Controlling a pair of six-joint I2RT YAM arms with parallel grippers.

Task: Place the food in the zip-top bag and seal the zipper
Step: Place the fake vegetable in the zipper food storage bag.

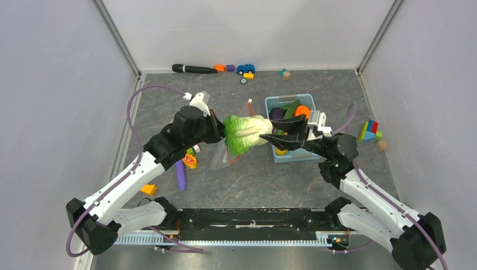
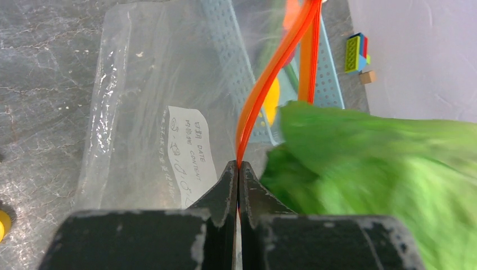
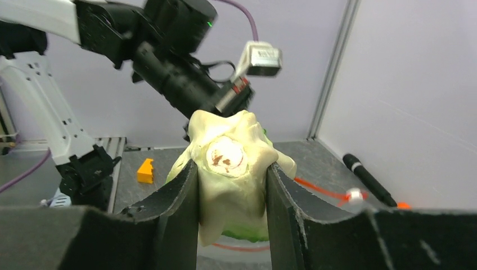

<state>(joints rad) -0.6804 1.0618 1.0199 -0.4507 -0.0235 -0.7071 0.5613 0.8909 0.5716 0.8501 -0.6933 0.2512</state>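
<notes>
The basket [image 1: 279, 99] holds an eggplant [image 1: 276, 114], a cucumber [image 1: 292, 108] and an orange piece [image 1: 302, 111]. The left gripper [image 2: 239, 169], pressed together, pinches the zipper [image 2: 270, 73], and the clear, labelled bag [image 2: 152, 84] droops beneath it. The right gripper [image 3: 232, 166] clamps the pale stem end of the cabbage [image 1: 244, 134], whose green leaves are just beside the zipper.

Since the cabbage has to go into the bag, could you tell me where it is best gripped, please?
Probably at its pale stem end, from behind along its length, as the right gripper grips the cabbage now: that end is narrower than the leafy green one, which can then enter the zip-top bag, whose zipper the left gripper pinches.
</notes>
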